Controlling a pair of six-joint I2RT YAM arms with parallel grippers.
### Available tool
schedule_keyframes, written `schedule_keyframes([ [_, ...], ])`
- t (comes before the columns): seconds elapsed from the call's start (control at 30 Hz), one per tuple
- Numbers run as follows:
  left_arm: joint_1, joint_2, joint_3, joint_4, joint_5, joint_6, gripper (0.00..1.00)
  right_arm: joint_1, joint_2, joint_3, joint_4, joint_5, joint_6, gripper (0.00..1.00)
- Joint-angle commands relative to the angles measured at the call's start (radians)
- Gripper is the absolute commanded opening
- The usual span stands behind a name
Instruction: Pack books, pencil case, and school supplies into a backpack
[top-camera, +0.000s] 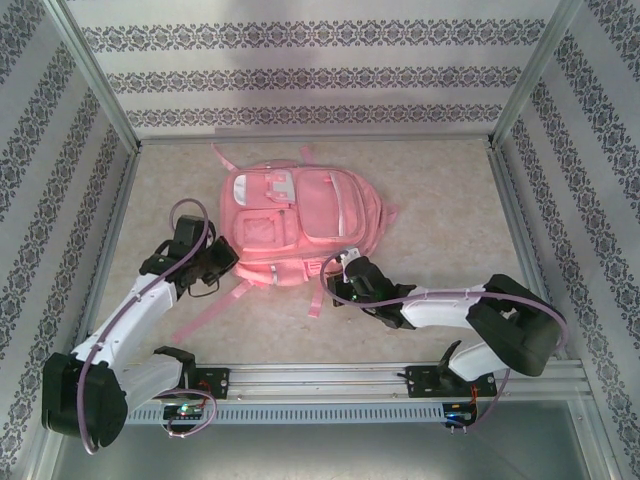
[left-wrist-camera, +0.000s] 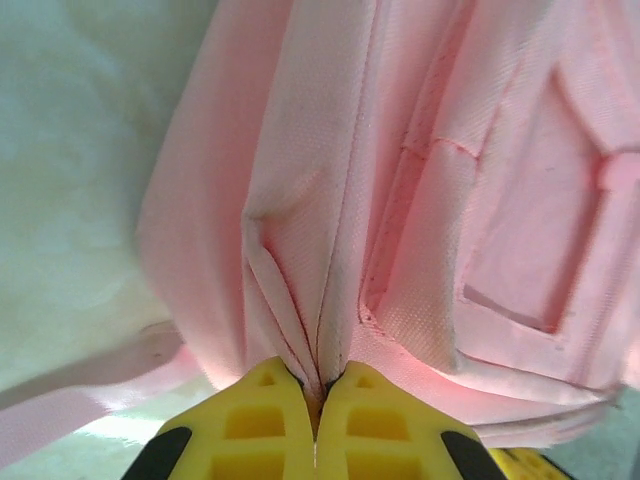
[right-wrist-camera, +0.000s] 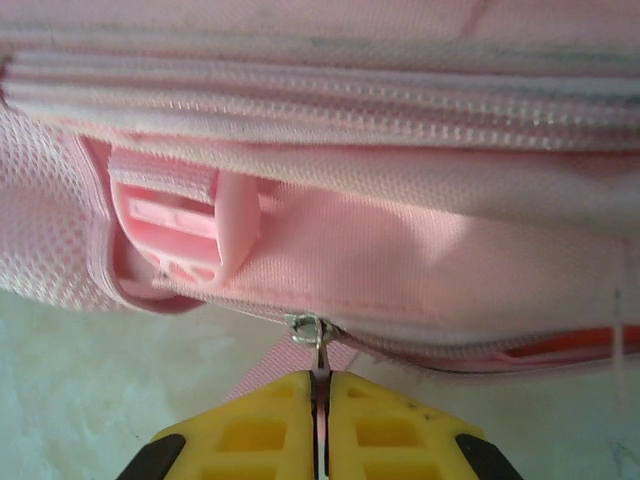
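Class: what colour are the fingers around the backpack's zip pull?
Yellow: the fingers show best in the right wrist view.

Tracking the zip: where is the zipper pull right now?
Right wrist view: the zipper pull sits loose in the right hand, on the backpack's near edge, below and right of the pink buckle.

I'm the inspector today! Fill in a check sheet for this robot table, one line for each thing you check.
Surface: pale speckled table, looks clean.
Job's things: pink backpack lying flat mid-table, front pockets up, straps spread out.
Clutter: nothing seen.
Grippers: left gripper shut on a fold of the backpack's fabric; right gripper opening around the zipper pull.
Cables: lilac cable looped along the left arm.
Surroundings: patterned walls on three sides, metal rail at the near edge.
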Motion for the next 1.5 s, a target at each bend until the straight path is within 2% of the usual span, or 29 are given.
schedule_keyframes([
  [0.0,0.010,-0.031,0.090,0.001,0.015,0.013,0.00,-0.021,-0.021,-0.016,0.005,0.008,-0.018,0.11],
  [0.23,0.011,-0.032,0.087,0.022,0.049,-0.028,0.00,-0.038,0.026,-0.014,0.032,-0.022,-0.031,0.17],
  [0.5,0.011,-0.030,0.085,0.027,0.051,-0.029,0.00,-0.040,0.049,-0.072,0.172,-0.110,-0.017,0.41],
  [0.97,0.010,-0.028,0.072,0.036,0.061,-0.026,0.00,-0.040,0.248,0.027,0.234,-0.113,-0.036,0.43],
  [1.1,0.012,-0.027,0.072,0.034,0.058,-0.020,0.00,-0.040,0.278,0.051,0.250,-0.113,-0.041,0.37],
  [1.3,0.011,-0.021,0.079,0.030,0.052,-0.007,0.00,-0.040,0.264,0.009,0.281,-0.083,-0.044,0.17],
  [1.47,0.012,-0.007,0.083,0.031,0.048,-0.002,0.00,-0.039,0.242,-0.009,0.270,-0.077,-0.051,0.10],
])
